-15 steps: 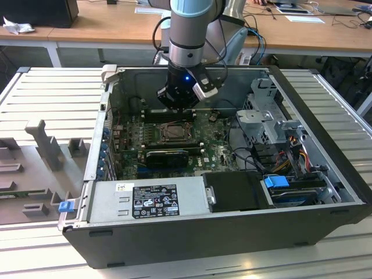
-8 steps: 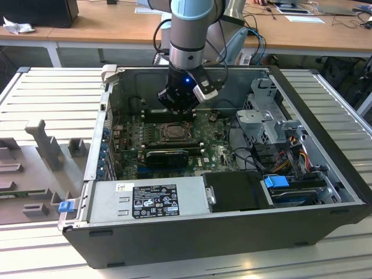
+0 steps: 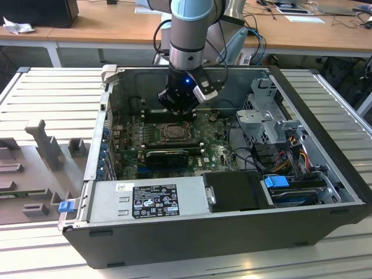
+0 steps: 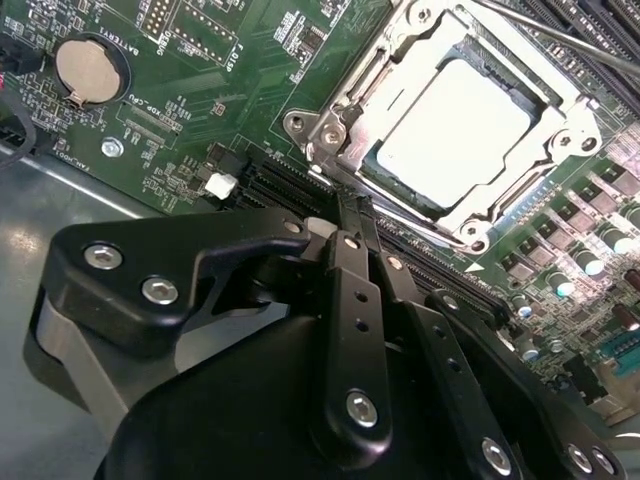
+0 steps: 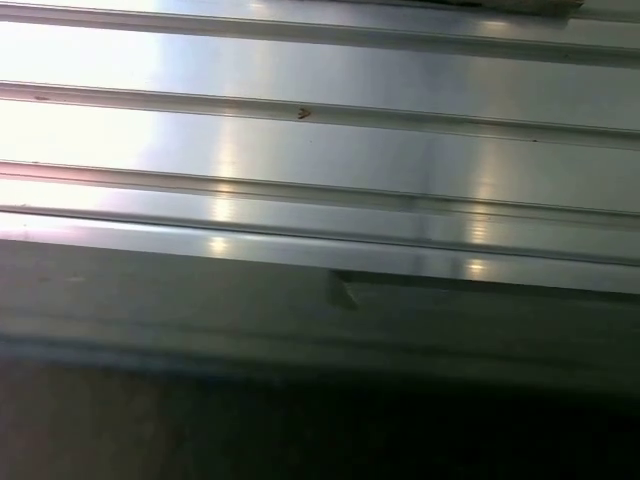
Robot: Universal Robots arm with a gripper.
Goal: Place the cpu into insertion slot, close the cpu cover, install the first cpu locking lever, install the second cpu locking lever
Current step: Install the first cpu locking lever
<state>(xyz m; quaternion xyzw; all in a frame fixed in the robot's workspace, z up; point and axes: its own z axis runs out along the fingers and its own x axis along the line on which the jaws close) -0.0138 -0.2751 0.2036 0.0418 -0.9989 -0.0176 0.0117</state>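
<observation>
The cpu lies flat in the insertion slot, its pale metal top showing through the window of the cpu cover. The cover lies down over it. A thin steel lever rod runs along the far side of the socket. My gripper is shut with nothing between its black fingers, its tips just off the socket's near edge, over the black memory slots. In the exterior view my gripper hangs low inside the open computer case, just behind the insertion slot and cpu.
Long black memory slots and a coin battery lie near the socket. A power supply, a drive cage and cables crowd the case. Ribbed metal table surrounds it; ribbed metal appears in the first wrist view.
</observation>
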